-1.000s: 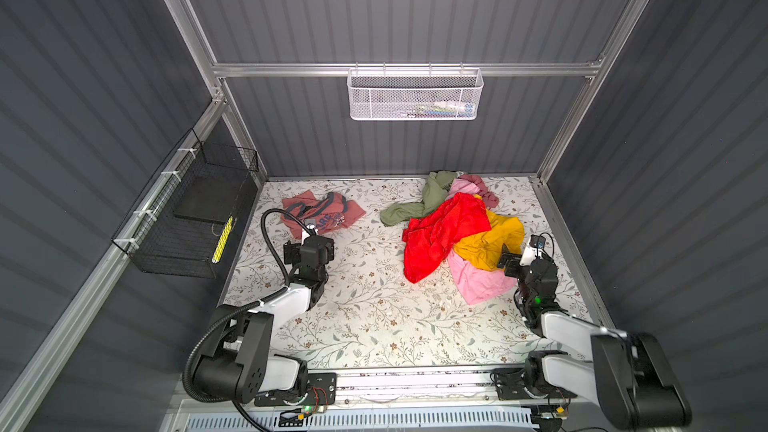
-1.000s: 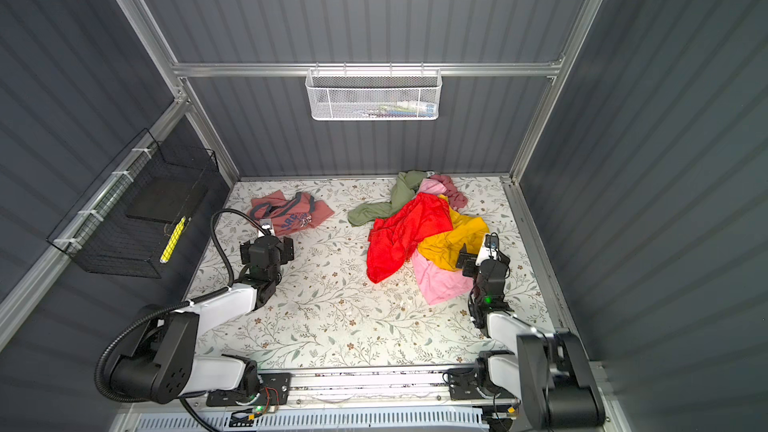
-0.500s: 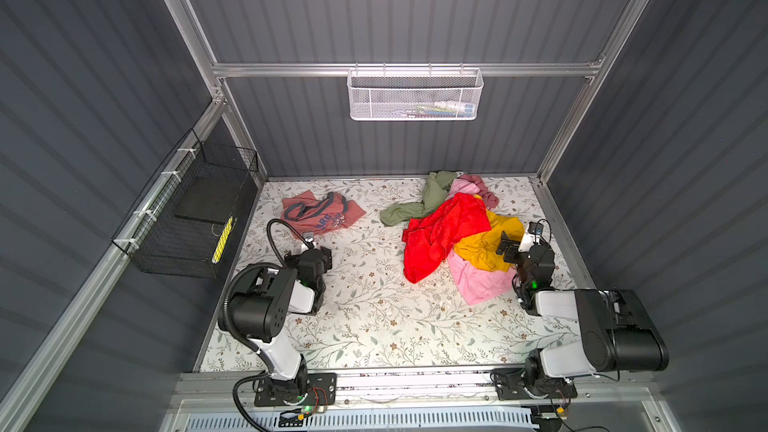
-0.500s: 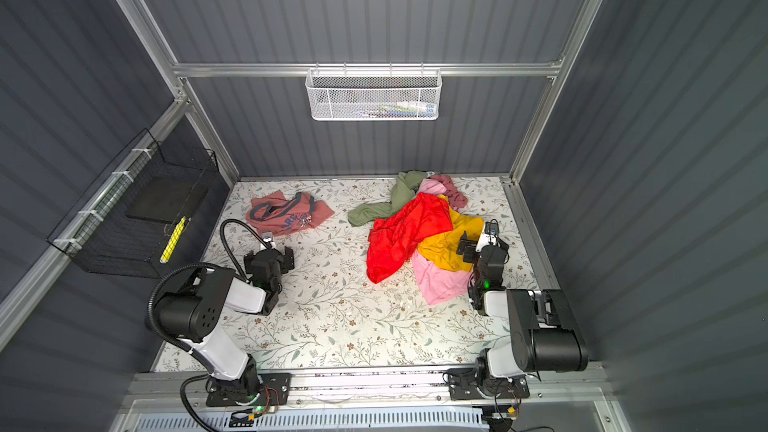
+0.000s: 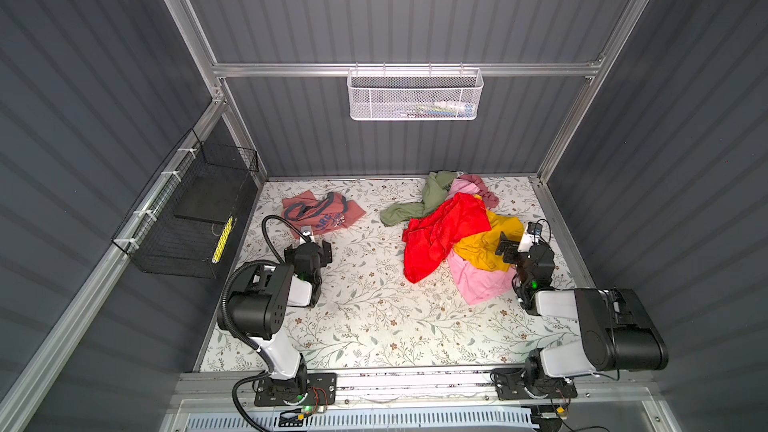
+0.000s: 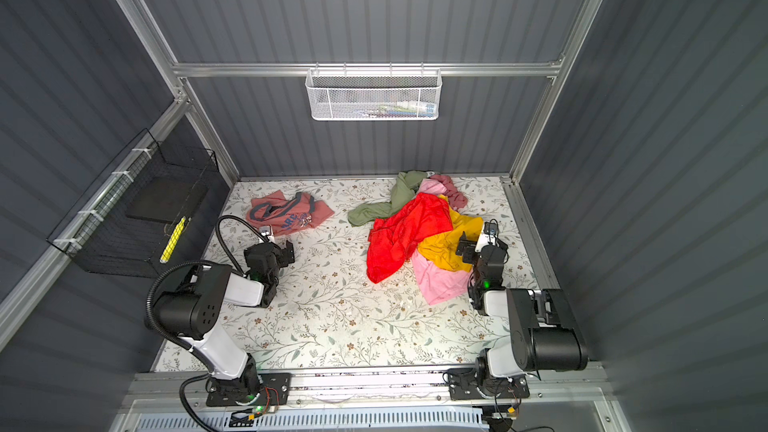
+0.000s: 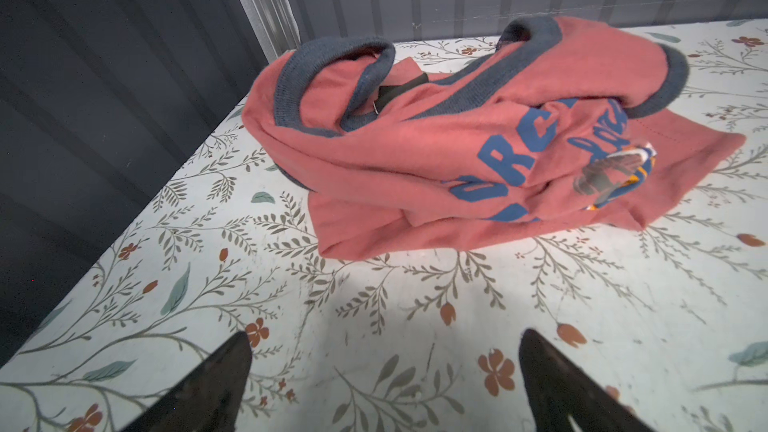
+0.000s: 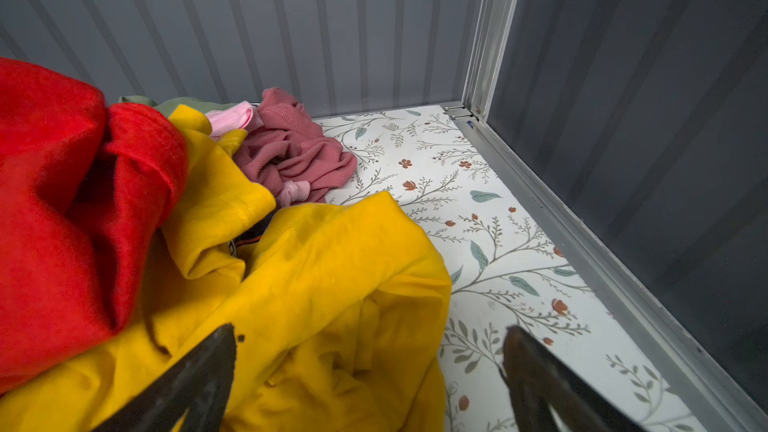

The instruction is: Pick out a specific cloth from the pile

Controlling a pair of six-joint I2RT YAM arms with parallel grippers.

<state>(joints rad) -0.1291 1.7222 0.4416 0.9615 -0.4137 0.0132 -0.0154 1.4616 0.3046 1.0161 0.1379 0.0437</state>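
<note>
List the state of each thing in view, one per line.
salmon T-shirt: crumpled, lying alone, unheld.
pile: heaped, red garment on top.
left tool: open, empty, short of the T-shirt.
right tool: open, empty, at the yellow garment's edge.
white mesh basket: hanging on the rear rail, holding items.
black wire basket: hanging on the left wall.

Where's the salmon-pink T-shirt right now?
In both top views the salmon-pink T-shirt lies alone at the back left of the table, apart from the pile, just beyond the open left gripper.
</note>
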